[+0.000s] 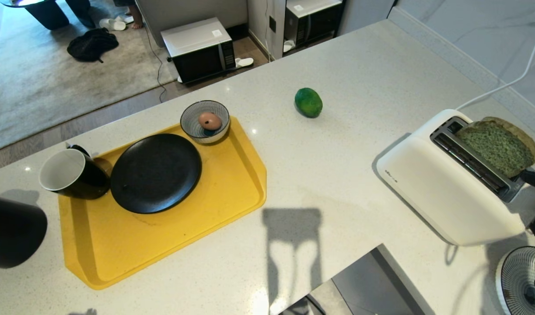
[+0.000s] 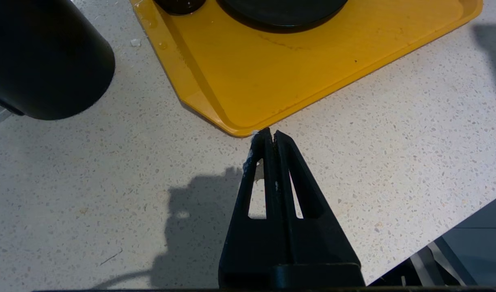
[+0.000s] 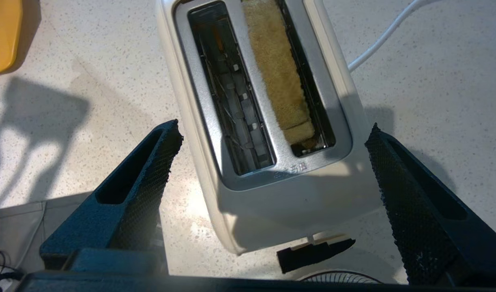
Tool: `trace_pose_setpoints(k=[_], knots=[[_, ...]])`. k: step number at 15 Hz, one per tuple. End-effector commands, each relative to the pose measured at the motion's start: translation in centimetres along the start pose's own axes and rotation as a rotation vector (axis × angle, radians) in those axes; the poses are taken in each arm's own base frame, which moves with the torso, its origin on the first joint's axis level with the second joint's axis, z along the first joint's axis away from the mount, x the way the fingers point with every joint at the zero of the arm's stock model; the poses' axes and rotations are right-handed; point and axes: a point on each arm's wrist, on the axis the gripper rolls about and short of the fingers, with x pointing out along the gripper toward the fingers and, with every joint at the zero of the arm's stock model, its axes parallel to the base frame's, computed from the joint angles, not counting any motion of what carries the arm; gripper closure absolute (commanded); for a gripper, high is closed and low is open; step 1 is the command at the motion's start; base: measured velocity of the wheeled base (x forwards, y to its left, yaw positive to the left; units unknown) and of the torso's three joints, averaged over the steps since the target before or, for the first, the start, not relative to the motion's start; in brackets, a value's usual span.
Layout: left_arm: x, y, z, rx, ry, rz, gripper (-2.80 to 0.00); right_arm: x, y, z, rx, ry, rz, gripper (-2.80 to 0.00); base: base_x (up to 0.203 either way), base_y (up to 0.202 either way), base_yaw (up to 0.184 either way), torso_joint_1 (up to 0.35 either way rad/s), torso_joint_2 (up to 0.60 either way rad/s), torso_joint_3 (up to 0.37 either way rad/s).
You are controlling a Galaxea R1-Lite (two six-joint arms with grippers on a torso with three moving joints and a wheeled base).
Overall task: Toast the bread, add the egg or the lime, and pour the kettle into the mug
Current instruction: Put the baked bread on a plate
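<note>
Green bread (image 1: 497,146) upright in toaster (image 1: 442,197) rear slot. My right end effector (image 3: 272,162) spread wide, empty, above toaster. Left end effector (image 2: 271,136) pressed together.

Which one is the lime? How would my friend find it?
Start at the long pale speckled counter. Between the yellow plastic tray and the white toaster, farther back, one bumpy bright green oval lime lies alone. It is bigger than the brown egg, which sits in a striped bowl.

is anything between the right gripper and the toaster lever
Nothing visible. The right gripper hangs open above the toaster, whose lever sticks out bare at its near end. The bread sits in the far slot, clear of that path.
</note>
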Motion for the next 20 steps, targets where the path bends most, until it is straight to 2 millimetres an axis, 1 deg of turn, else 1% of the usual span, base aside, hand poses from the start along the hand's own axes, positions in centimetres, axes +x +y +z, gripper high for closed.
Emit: trace_pose_setpoints(k=[1, 4, 9, 10, 12, 15, 17, 20], knots=[[0.0, 0.0, 0.0, 0.000, 0.000, 0.000, 0.00, 1.0, -0.7, 0.0, 0.015, 0.019, 0.012, -2.80, 0.000, 0.000, 0.000, 0.000, 0.00, 0.000], [0.0, 0.0, 0.0, 0.000, 0.000, 0.000, 0.00, 2.3, -1.7, 0.1, 0.023, 0.028, 0.022, -2.80, 0.000, 0.000, 0.000, 0.000, 0.00, 0.000], [0.0, 0.0, 0.0, 0.000, 0.000, 0.000, 0.00, 4.0, -2.3, 0.1, 0.004, 0.008, 0.050, -2.80, 0.000, 0.000, 0.000, 0.000, 0.00, 0.000], [0.0, 0.0, 0.0, 0.000, -0.002, 0.001, 0.00, 4.4, -2.5, 0.1, 0.001, 0.006, 0.054, 0.00, 0.000, 0.000, 0.000, 0.000, 0.00, 0.000], [0.0, 0.0, 0.0, 0.000, 0.000, 0.000, 0.00, 5.0, -3.0, 0.3, -0.008, -0.006, 0.054, 0.00, 0.000, 0.000, 0.000, 0.000, 0.00, 0.000], [0.0, 0.0, 0.0, 0.000, -0.001, 0.000, 0.00, 5.2, -3.2, 0.6, -0.014, -0.013, 0.052, 0.00, 0.000, 0.000, 0.000, 0.000, 0.00, 0.000], [0.0, 0.0, 0.0, 0.000, 0.000, 0.001, 0.00, 5.0, -3.1, 0.8, -0.023, -0.024, 0.050, 0.00, 0.000, 0.000, 0.000, 0.000, 0.00, 0.000], [0.0, 0.0, 0.0, 0.000, 0.000, 0.001, 0.00, 3.8, -2.4, 1.8, -0.075, -0.090, 0.032, 0.00, 0.000, 0.000, 0.000, 0.000, 0.00, 0.000]])
